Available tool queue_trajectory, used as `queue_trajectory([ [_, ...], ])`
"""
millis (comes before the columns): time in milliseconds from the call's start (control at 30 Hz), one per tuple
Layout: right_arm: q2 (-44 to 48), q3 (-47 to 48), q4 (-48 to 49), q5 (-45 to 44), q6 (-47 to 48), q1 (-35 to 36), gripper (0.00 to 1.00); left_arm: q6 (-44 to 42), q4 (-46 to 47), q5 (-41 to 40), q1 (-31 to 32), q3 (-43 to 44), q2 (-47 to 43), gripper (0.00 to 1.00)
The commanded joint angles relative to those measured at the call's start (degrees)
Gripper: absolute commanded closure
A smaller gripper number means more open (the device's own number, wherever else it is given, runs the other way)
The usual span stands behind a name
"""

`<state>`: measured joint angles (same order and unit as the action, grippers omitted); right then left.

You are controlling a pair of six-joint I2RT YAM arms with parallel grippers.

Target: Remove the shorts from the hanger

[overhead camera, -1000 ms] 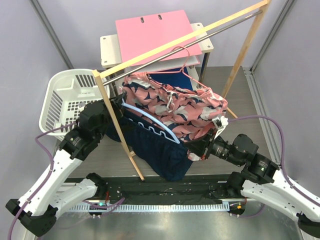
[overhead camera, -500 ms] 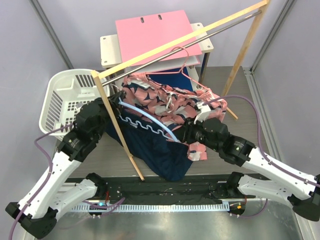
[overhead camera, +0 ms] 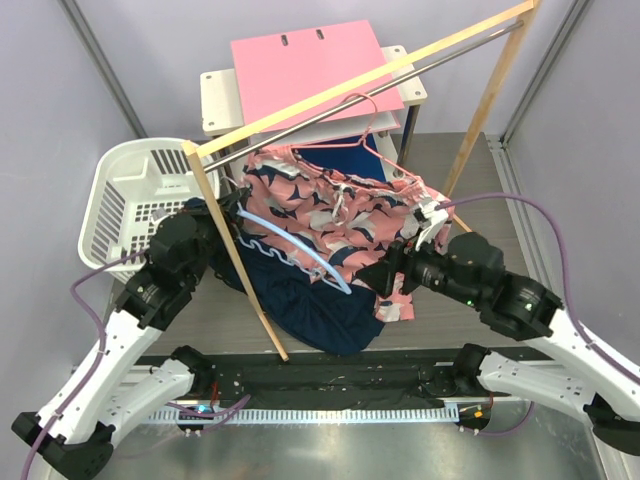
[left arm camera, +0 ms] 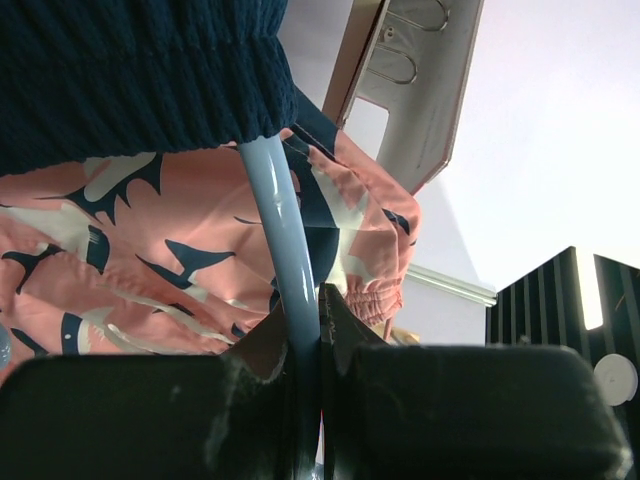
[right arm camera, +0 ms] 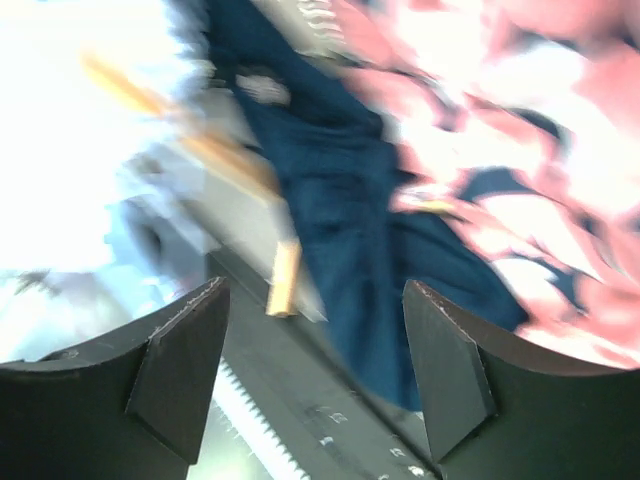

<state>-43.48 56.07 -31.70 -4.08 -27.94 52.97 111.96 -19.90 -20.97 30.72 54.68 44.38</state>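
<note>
**My left gripper [left arm camera: 305,345] clamped on the hanger, my right gripper [right arm camera: 315,370] spread wide by the shorts**

My left fingers [left arm camera: 420,410] are pressed together on the light blue plastic tube hanger [left arm camera: 285,230], which rises straight out of my jaws. Just above the grip the tube disappears under the ribbed waistband of the plain dark navy cloth shorts [left arm camera: 130,70]. Behind the tube hang the salmon pink shorts with a navy-and-white splotch print [left arm camera: 150,260].

From the top camera, the blue hanger slants from my left gripper down toward the middle of the table. The navy pair droops below it toward the near edge. The salmon pair is draped above and behind it and spreads across toward my right arm.

My right gripper's two dark fingers [right arm camera: 180,365] stand well apart. In the top view it sits at the lower right hem of the salmon pair, but I cannot tell whether it touches the cloth. My right wrist camera is blurred: navy cloth lies ahead of the spread fingers, with salmon cloth above and to the right.

Further out, a leg of the light wooden rack frame [overhead camera: 225,240] crosses just beside my left gripper. A pink wire hanger [overhead camera: 362,118] hooks the rail above the salmon pair. A white plastic laundry basket [overhead camera: 125,195] sits beside my left arm, and a flat pink board [overhead camera: 300,65] lies on a white cart behind the rack.
</note>
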Motion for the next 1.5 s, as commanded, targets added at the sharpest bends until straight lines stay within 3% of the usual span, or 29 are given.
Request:
queue_trajectory([
  [0, -2.6, 8.6, 1.4, 18.6, 4.8, 0.0, 0.24, -0.3, 6.4, 1.6, -0.2, 0.3, -0.4, 1.00],
  [333, -12.6, 17.6, 6.5, 26.4, 6.3, 0.0, 0.18, -0.3, 7.5, 4.7, -0.2, 1.3, 2.3, 1.00],
  [467, -16.7, 19.9, 5.9, 21.8, 7.5, 0.4, 0.17, -0.2, 7.1, 4.5, -0.1, 1.9, 2.1, 1.00],
  [633, -20.6, 21.9, 5.0, 21.2, 8.1, 2.2, 0.27, 0.4, 6.4, 3.8, -0.2, 1.9, 1.1, 1.00],
  [833, -21.1, 20.4, 4.7, 10.0, 10.4, 8.5, 0.32, 0.7, 5.8, 3.8, -0.2, 1.9, 0.7, 1.00],
  [1033, -22.9, 19.7, 4.5, 4.3, 10.9, 10.7, 0.55, 0.6, 5.5, 4.2, -0.2, 2.2, 0.6, 1.00],
  [1200, -25.0, 20.6, 3.7, -2.2, 12.8, 14.0, 0.55, 0.5, 4.0, 3.2, -0.2, 1.4, -0.8, 1.00],
  [1333, -26.3, 21.8, 3.8, -4.8, 12.7, 14.5, 0.99, 0.1, 3.8, 2.7, -0.2, 0.8, -1.8, 1.00],
  [1400, -25.7, 21.5, 4.6, -5.9, 12.2, 14.5, 0.99, -1.3, 2.9, 2.2, -0.1, 1.0, -2.5, 0.97],
  [1467, -24.5, 20.4, 5.8, -6.5, 12.0, 14.5, 0.99, -4.1, 1.4, 1.7, -0.2, 1.3, -3.5, 0.87],
])
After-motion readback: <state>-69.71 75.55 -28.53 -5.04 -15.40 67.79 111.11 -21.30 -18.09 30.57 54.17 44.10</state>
